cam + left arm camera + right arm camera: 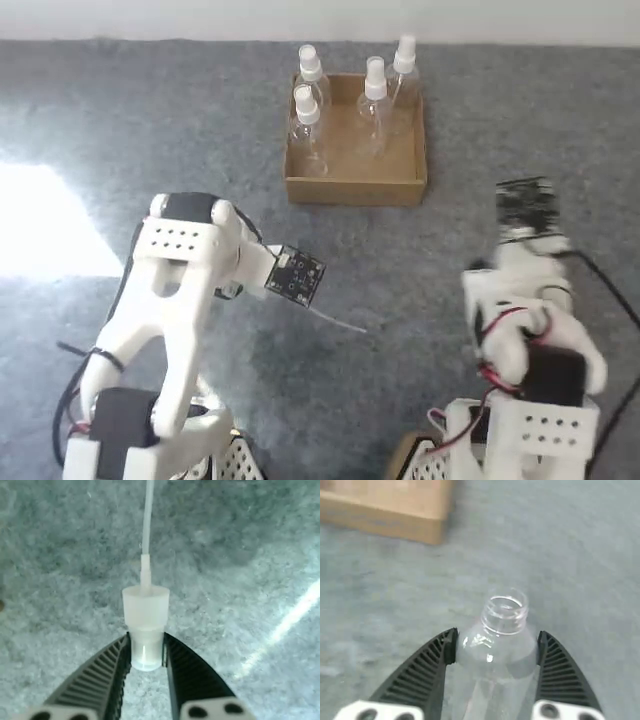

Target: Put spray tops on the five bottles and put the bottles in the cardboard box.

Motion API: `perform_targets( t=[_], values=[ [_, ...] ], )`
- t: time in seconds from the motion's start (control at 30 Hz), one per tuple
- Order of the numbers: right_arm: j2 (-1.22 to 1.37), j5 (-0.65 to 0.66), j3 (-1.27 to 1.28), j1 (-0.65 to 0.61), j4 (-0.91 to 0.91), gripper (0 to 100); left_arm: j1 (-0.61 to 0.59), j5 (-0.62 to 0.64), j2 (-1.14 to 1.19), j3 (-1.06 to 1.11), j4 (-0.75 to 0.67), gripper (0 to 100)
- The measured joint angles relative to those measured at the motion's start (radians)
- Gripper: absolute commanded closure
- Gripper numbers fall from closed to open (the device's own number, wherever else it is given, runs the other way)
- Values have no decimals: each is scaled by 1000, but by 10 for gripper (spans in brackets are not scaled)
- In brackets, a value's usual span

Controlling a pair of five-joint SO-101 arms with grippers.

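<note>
gripping the spray top [145,611] by its narrow end, the left claw [146,642] is clenched on it at the lower middle of its wrist view, with the thin dip tube [147,520] pointing toward the top edge. at upper centre of the high view, the cardboard box [355,190] holds capped bottles [306,118] standing upright. the right claw [496,639] is clenched round the open bottle [496,652], low in its own view, with the neck bare. the likely trouble is that the long tube flexes, so it could miss the small neck or snag on its rim. the hold on the smooth top is also narrow, so the top might twist out. counts: one loose spray top, four capped bottles in the box, one open bottle, one box.
</note>
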Motion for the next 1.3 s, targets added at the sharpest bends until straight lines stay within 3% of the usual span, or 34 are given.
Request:
perform_targets(
  t=[0.2, 0.33, 0.6, 0.97, 1.13, 1.3],
  values=[
    [0, -52, 0, -261, -86, 823, -61, -2, 0, 91, -164, 791],
    [0, -152, 12, -313, -180, 824, -98, -2, 0, 92, -178, 783],
    [0, -175, 236, -405, -393, 825, -129, 20, 0, 92, -183, 783],
    [0, -175, 385, -420, -531, 825, -129, 425, 0, -83, -117, 783],
    [0, -175, 427, -420, -532, 825, -109, 712, 0, -203, 17, 783],
    [0, -175, 439, -420, -535, 825, -98, 1048, 0, -213, 34, 783]
  ],
)
